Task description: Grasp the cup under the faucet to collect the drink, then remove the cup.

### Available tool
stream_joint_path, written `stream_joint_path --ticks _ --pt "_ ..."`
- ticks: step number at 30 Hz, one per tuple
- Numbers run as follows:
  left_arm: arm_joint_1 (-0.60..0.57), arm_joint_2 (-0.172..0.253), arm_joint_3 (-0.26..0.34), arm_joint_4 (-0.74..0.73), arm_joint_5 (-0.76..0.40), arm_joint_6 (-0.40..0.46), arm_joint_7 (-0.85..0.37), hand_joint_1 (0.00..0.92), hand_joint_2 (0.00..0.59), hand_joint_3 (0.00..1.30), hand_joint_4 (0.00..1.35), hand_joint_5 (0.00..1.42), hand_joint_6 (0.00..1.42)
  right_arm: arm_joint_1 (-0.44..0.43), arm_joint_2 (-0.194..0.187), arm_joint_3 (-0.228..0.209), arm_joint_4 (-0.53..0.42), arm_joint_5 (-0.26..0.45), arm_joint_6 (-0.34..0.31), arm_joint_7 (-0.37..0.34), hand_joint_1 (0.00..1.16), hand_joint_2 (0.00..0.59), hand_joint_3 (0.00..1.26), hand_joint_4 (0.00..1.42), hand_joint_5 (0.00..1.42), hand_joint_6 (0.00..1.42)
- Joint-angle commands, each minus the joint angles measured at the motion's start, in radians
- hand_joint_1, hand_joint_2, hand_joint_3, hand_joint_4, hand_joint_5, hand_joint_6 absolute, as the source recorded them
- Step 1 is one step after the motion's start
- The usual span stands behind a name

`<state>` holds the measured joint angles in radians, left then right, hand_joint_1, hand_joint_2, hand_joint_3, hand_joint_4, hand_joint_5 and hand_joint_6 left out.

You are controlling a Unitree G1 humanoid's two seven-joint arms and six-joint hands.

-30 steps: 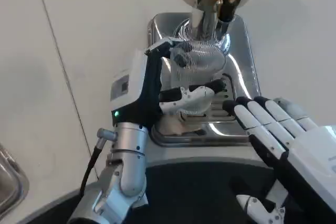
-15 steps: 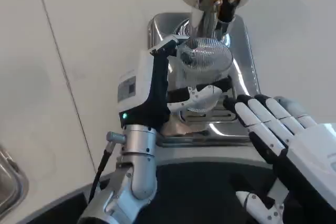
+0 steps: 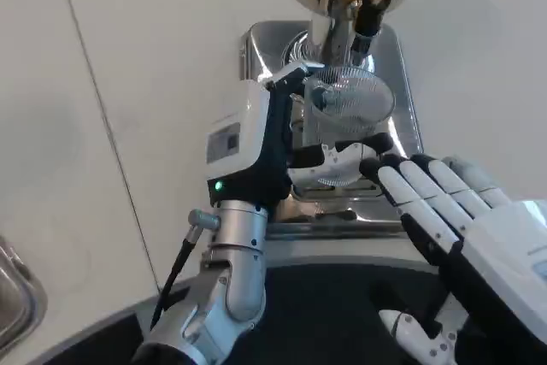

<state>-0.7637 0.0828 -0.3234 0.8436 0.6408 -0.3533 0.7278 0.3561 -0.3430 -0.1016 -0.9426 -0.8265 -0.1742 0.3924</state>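
Clear ribbed plastic cup (image 3: 346, 117) sits between my left hand (image 3: 273, 147) fingers, wrapped round its side, above metal drip tray (image 3: 402, 108) below faucet (image 3: 346, 27). Judging it light, thin-walled, slippery; squeeze gently mid-wall, keep upright. Right hand (image 3: 453, 220) just beside cup, fingers straight, pressed together, holding nothing.
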Motion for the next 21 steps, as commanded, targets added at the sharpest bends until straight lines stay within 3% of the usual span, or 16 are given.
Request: stream_joint_path --ticks 1,4,7,15,21 --pt "-0.020 0.006 -0.006 0.010 -0.007 -0.006 -0.027 0.498 0.021 0.57 0.59 1.01 1.22 -0.004 -0.002 0.006 0.009 0.000 0.008 0.011 0.18 0.521 0.00 0.00 0.00 0.00" --pt "-0.027 0.020 -0.014 0.017 -0.006 -0.011 -0.052 0.384 0.033 0.36 0.38 0.87 1.05 -0.004 -0.002 0.010 0.011 -0.001 0.009 0.010 0.18 0.521 0.00 0.00 0.00 0.00" --pt "-0.027 0.037 -0.010 0.025 -0.015 -0.026 -0.070 0.333 0.042 0.28 0.26 0.73 0.88 -0.008 -0.001 0.021 0.016 -0.004 0.009 0.009 0.18 0.520 0.00 0.00 0.00 0.00" --pt "-0.024 0.080 -0.003 0.020 -0.019 -0.055 -0.078 0.280 0.040 0.23 0.21 0.64 0.73 -0.033 0.002 0.044 0.038 -0.012 0.017 0.005 0.19 0.516 0.00 0.00 0.00 0.00" --pt "0.005 0.167 0.007 -0.026 -0.020 -0.100 -0.117 0.192 0.019 0.19 0.16 0.56 0.55 -0.035 0.000 0.053 0.043 -0.009 0.015 0.000 0.20 0.515 0.00 0.00 0.00 0.00"
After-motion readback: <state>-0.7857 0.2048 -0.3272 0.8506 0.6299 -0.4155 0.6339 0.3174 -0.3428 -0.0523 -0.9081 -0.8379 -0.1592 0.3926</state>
